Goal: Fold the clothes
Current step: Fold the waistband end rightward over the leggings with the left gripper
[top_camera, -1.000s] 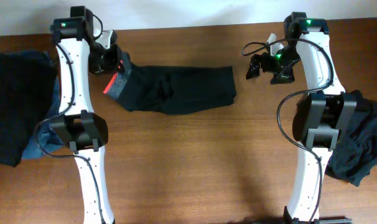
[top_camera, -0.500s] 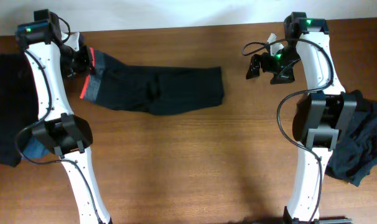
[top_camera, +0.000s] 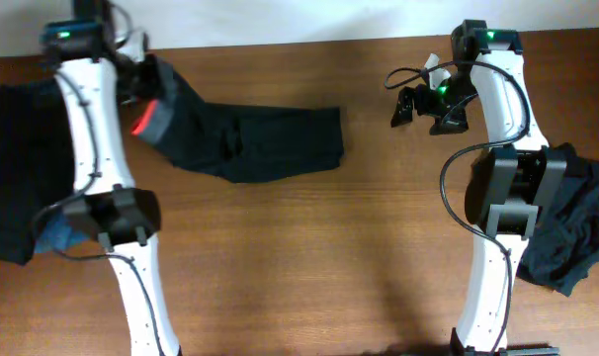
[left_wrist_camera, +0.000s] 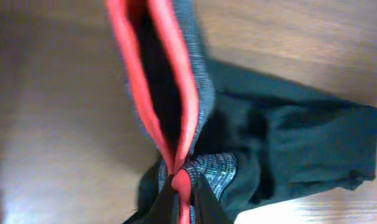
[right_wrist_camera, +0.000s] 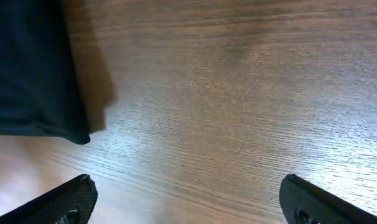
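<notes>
The long black trousers [top_camera: 265, 143] lie across the back left of the table. Their grey waistband with the red edge [top_camera: 143, 119] is raised off the wood. My left gripper [top_camera: 144, 81] is shut on that waistband. In the left wrist view the fingers [left_wrist_camera: 183, 198] pinch the red edge, the grey band [left_wrist_camera: 200, 81] hangs open below them and the black legs [left_wrist_camera: 300, 143] trail away. My right gripper [top_camera: 419, 105] is open and empty above bare wood [right_wrist_camera: 188, 202]. The trouser leg end [right_wrist_camera: 27, 68] shows at the upper left of the right wrist view.
A pile of black cloth [top_camera: 18, 168] with blue denim [top_camera: 54, 235] lies at the left table edge. Another dark heap [top_camera: 576, 227] lies at the right edge beside the right arm's base. The table's back edge meets a white wall.
My left gripper has swung left and then back a little, pulling the trousers leftward and lifting the waistband. The right arm has not moved.
</notes>
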{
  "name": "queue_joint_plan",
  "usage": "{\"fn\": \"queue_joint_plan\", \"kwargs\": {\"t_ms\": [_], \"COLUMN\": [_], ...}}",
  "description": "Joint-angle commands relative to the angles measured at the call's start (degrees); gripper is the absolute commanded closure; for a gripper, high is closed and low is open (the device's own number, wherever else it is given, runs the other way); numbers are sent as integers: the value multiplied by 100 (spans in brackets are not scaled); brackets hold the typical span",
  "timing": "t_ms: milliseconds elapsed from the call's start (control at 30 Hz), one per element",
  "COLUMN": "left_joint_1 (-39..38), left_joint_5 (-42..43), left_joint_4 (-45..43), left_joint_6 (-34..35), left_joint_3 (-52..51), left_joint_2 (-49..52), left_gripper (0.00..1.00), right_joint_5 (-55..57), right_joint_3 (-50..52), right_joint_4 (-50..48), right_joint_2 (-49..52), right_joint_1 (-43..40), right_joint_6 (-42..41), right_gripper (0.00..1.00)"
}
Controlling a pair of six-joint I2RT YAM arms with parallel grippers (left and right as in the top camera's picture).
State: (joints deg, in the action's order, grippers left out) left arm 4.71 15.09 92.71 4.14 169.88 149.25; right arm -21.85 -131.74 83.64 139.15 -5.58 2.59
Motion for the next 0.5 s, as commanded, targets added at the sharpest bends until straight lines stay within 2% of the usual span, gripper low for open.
{"fn": "queue_joint_plan", "kwargs": {"t_ms": [0, 467], "left_joint_1": [-597, -2481], "left_joint_5": [0, -1027], "left_joint_4": [-260, -1213], "left_joint_6": [61, 269], "left_joint_3": [118, -24], "left_joint_2": [-197, -195], "left_gripper": [99, 96], "right_joint_5": [70, 70], "right_joint_3": [-4, -4], "right_joint_4": [37, 39], "right_joint_2": [9, 9], "right_joint_1": [37, 37], "right_joint_6": [0, 2], "right_gripper": [1, 1]}}
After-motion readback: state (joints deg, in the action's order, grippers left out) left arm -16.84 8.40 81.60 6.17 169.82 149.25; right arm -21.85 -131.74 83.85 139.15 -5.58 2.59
